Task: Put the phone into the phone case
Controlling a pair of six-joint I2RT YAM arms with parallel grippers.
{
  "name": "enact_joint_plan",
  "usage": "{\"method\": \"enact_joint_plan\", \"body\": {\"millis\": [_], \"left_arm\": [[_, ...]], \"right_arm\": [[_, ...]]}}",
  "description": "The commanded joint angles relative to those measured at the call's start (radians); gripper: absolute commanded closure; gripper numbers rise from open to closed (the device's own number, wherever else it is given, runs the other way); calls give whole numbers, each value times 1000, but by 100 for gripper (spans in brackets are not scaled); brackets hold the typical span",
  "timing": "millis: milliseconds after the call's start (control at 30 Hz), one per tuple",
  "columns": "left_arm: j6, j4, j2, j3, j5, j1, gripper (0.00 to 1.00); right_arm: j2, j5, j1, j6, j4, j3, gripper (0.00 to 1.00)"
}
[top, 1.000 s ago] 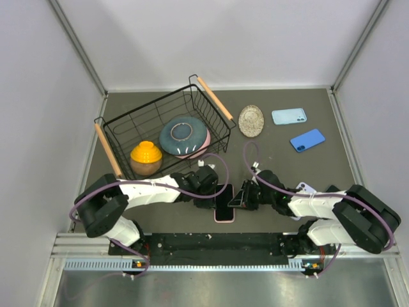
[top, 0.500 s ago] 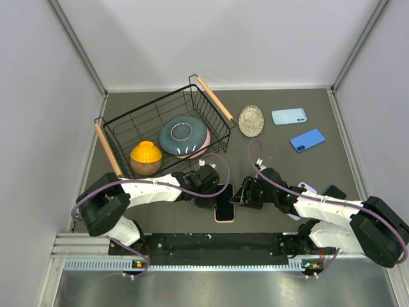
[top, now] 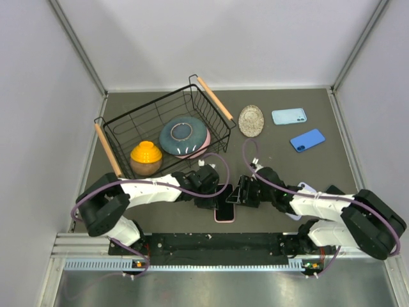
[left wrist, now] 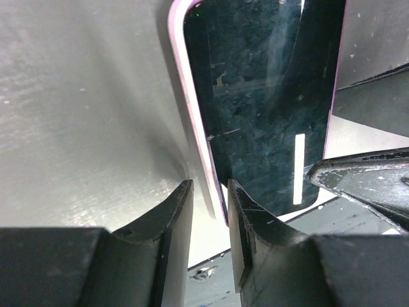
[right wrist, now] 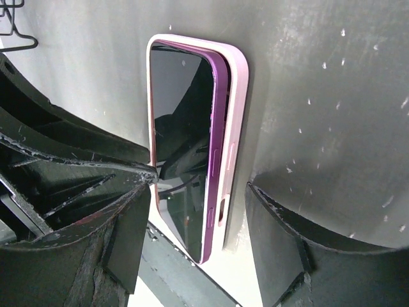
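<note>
The phone, dark-screened with a purple frame, lies in the pink phone case near the table's front edge. In the right wrist view the phone has its purple side standing above the case's rim. My right gripper is open, its fingers straddling the near end of phone and case without touching. My left gripper is on the other side, its jaws a narrow gap apart around the case's pink rim, not pinching it. The top view shows the left gripper and right gripper flanking the phone.
A black wire basket at back left holds an orange bowl and a blue plate. An oval ornamented dish, a light blue case and a blue phone lie at back right. A pale item lies by my right arm.
My right gripper has opened wide around the phone's end. My left jaws have eased slightly apart around the case's rim. Phone and case have stayed in place.
</note>
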Motion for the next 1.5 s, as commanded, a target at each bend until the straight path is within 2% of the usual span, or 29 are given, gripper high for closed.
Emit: {"method": "enact_joint_plan", "body": {"millis": [0,100,133,300,500,633,933,1200,1467], "left_arm": [[5,-68,-63,30,-104,3,70],[4,-84,-79,18,-126,17,80],[7,-82,-73,17,-123,20,87],[17,-78,-34,26,-130,18,99],[34,-23,2,12,-90,18,100],[37,-4,25,10,-46,18,100],[24,115,4,-49,38,17,100],[22,157,-1,-80,72,17,100],[22,165,-8,-94,71,17,100]], "right_arm": [[31,-7,3,-25,62,-9,39],[44,-16,5,-24,88,-16,38],[53,-18,3,-25,93,-16,38],[67,-28,3,-24,110,-16,38],[56,-42,5,13,145,-33,38],[58,-54,3,69,241,-59,37],[82,-100,5,145,351,-84,37],[50,-151,5,226,541,-124,37],[29,-156,3,228,529,-147,39]]}}
